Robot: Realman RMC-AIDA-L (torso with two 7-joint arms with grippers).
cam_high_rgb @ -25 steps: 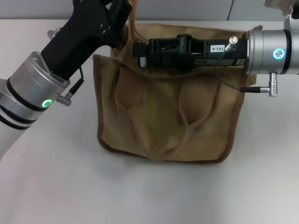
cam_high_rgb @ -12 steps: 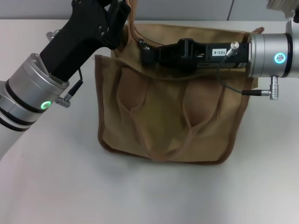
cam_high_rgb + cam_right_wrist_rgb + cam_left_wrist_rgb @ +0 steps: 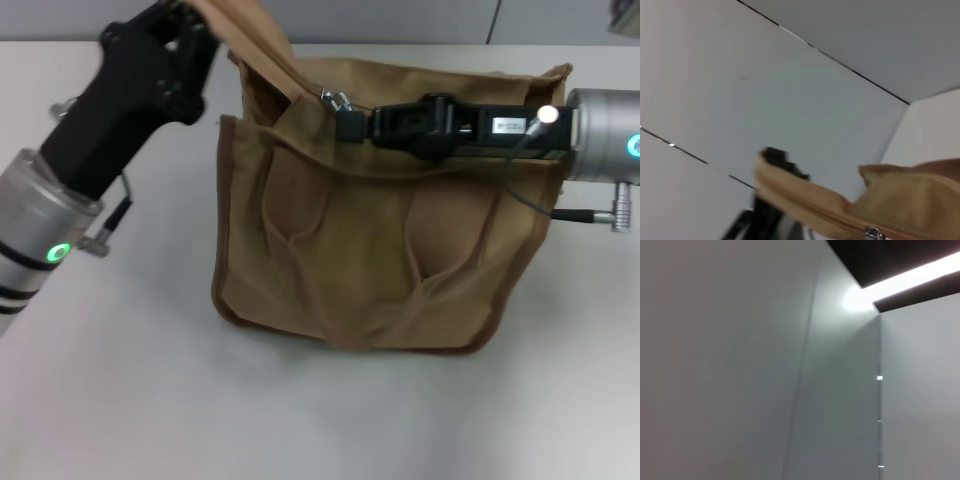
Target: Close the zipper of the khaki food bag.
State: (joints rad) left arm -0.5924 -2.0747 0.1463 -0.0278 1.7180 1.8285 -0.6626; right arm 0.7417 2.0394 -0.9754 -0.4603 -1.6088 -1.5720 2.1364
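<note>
Head view: bag [image 3: 370, 250] stands on white table [image 3: 150, 400]; right gripper [image 3: 347, 122], white label unreadable, lies across its top, clamped on the zipper [image 3: 335, 99] pull, while left gripper [image 3: 195, 15] pinches a raised strap at the far-left corner. Left wrist: blank walls and a bright strip light. Right wrist: tan fabric, silver pull [image 3: 873, 233], left gripper beyond.

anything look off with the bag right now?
Yes. The khaki food bag is pulled askew: the left gripper tugs its top left corner up and outward, so that end peaks and the front creases. The right gripper lies along the top by the silver zipper pull. No damage or spill visible.
</note>
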